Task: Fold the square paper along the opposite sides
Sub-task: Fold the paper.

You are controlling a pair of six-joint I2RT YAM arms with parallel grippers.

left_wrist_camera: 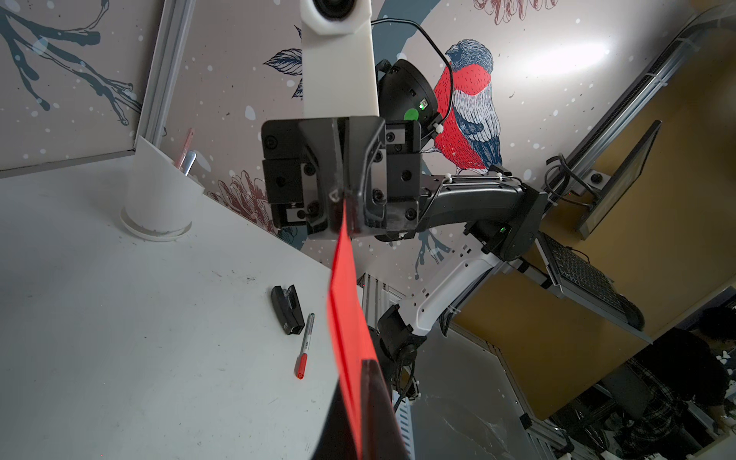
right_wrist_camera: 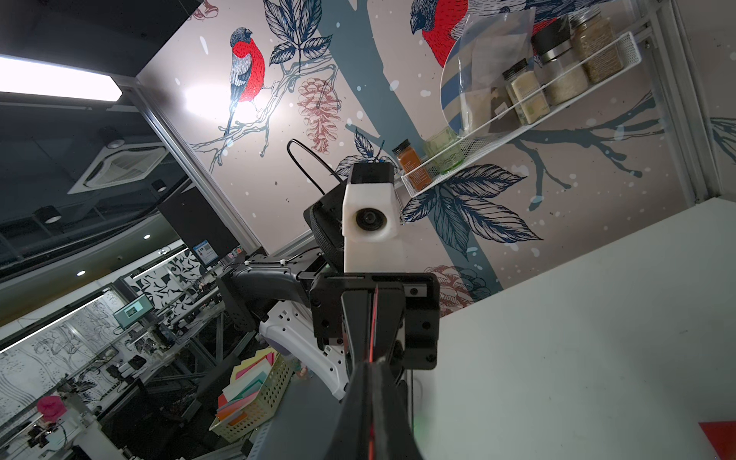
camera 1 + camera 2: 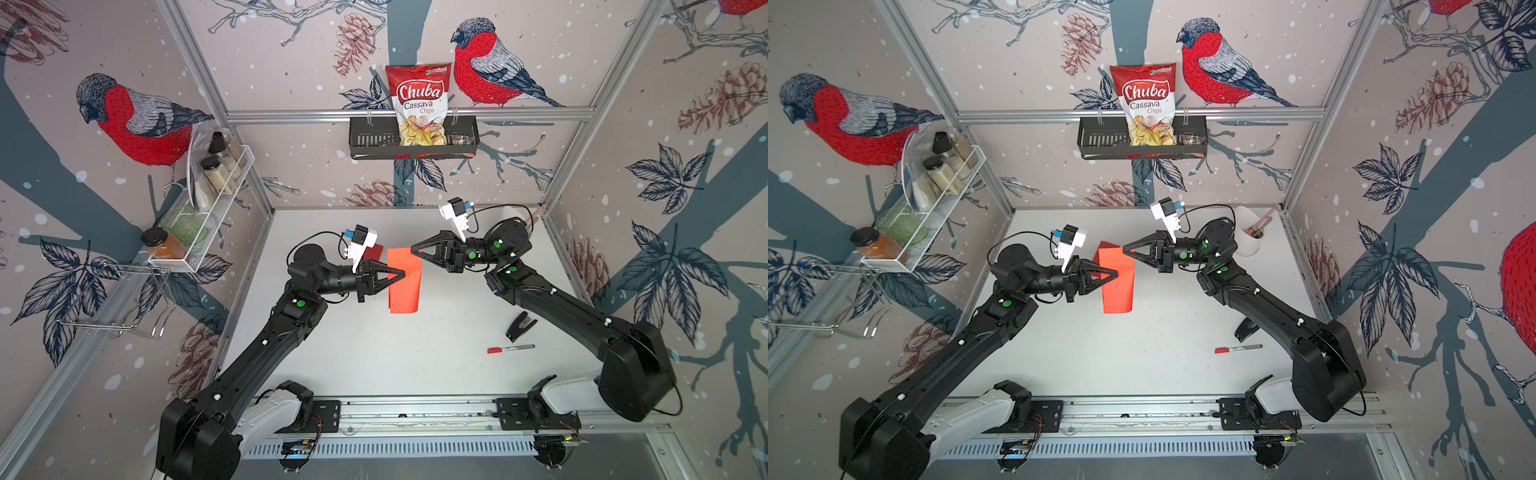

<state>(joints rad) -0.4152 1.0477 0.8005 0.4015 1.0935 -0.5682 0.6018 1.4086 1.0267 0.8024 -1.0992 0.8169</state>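
while both my hands hold the paper point(image 3: 405, 291) up off the counter point(image 3: 374, 353), i judge the fold itself to be the step in hand. the paper shows as a narrow oblong rather than a square, so it looks already doubled. i cannot tell whether its edges line up or whether any crease is set.

my left hand point(image 3: 402, 274) is pressed together on the paper about midway along one long side. my right hand point(image 3: 412, 249) pinches the short end that lies away from the marker point(image 3: 510, 348). the paper hangs between them, well apart from the marker, on the side of it toward my left arm and farther from my base.

next i would need to keep the paper up in the air, on that same side of the marker. my left pinch should stay on so the layers do not slip, with the other hand freed to take the edge again nearer its lower end. letting go with both at once could let it spring open.
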